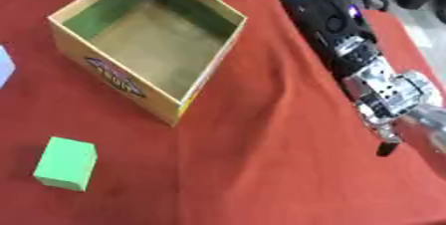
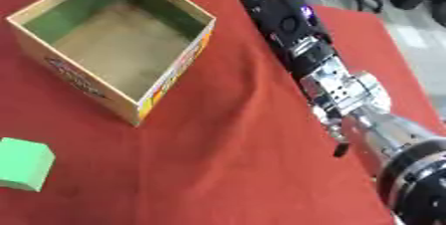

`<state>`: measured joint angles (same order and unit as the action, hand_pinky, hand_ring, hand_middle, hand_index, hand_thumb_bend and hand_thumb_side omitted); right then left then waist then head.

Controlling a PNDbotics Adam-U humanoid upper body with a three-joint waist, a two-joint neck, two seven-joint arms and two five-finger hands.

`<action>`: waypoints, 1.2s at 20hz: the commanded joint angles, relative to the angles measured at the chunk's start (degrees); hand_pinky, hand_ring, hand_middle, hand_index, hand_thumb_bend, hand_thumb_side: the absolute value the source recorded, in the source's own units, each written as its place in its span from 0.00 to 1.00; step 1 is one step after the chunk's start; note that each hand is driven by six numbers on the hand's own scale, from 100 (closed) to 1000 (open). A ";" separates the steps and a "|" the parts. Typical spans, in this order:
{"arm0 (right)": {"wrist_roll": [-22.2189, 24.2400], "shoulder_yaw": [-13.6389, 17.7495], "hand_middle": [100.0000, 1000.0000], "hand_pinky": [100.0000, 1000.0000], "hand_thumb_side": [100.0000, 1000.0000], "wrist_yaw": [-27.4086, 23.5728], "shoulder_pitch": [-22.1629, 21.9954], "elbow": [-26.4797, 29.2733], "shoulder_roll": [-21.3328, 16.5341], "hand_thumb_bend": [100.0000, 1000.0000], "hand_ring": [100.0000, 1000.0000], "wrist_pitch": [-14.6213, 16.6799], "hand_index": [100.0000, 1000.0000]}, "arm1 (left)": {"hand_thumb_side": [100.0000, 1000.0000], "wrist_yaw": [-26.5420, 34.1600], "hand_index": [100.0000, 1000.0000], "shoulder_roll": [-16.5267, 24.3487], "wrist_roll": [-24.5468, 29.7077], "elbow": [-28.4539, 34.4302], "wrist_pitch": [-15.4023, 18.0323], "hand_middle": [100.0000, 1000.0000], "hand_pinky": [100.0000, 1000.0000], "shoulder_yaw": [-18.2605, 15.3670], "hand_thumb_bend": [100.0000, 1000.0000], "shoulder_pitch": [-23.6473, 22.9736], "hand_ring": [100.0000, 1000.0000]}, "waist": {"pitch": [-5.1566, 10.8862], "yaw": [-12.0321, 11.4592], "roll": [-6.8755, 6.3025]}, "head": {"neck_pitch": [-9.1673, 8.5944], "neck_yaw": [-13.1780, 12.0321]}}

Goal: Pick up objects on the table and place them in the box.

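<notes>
Presently: nothing is held; the task is judged to be at its start or between picks.
Box (image 1: 148, 45): an open cardboard box with printed sides is set on the red cloth of the table (image 1: 278, 169), its mouth upward, so things can be dropped in from above. Nothing is seen inside it.
Green block (image 1: 65, 163): it lies on the cloth near the lower left, well apart from the box and from the arm; it is judged the next thing to be picked.
Pale thing (image 1: 3, 64): only a bluish edge is shown at the left border; what it is cannot be told.
Right arm: it is stretched in from the lower right, lying diagonally along the right side of the table, black links above, silver elbow below.
Right hand (image 2: 340, 119): it is out of view beyond the top edge, far from the block. Whether its fingers are spread or pressed together cannot be told.
Left hand: not shown in either view.
</notes>
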<state>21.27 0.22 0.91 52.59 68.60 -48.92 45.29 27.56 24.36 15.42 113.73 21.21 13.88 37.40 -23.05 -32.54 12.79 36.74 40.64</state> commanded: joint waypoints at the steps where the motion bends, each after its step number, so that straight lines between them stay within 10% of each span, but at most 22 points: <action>1: 8.84 0.80 0.39 0.81 0.08 0.52 1.30 -0.76 -0.94 0.00 1.00 6.68 0.69 | 0.52 0.81 0.81 0.27 0.31 0.86 -0.03 0.75 0.84 -0.49 0.00 0.82 0.84 | 1.85 -0.13 0.16 | 0.10 1.04; 3: 10.45 -0.19 0.73 0.94 0.11 1.97 1.08 -0.29 -1.28 0.00 1.00 6.68 0.93 | 0.52 0.81 0.82 0.29 0.48 0.86 -0.19 0.75 0.84 -0.48 0.00 0.62 0.85 | 1.91 -0.04 0.16 | 0.10 1.19; 8: 14.94 0.98 0.88 1.00 0.00 6.41 1.14 1.84 -1.61 0.00 1.00 6.68 1.00 | 0.52 0.70 0.82 0.33 0.80 0.86 -0.37 0.75 0.84 -0.38 0.00 0.47 0.85 | 1.96 0.23 0.16 | 0.29 0.97; 24: 11.04 3.13 0.72 1.00 0.02 4.57 0.00 1.46 -1.09 0.00 1.00 6.68 0.89 | 0.52 0.78 0.82 0.83 0.79 0.86 -0.59 0.75 0.84 -0.52 0.00 -0.28 0.85 | 2.71 1.09 -0.03 | 0.52 0.08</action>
<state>23.94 2.25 6.85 51.89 68.94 -48.10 42.63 28.45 24.13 16.12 113.73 20.67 13.87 36.68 -22.80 -31.42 12.79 37.01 40.93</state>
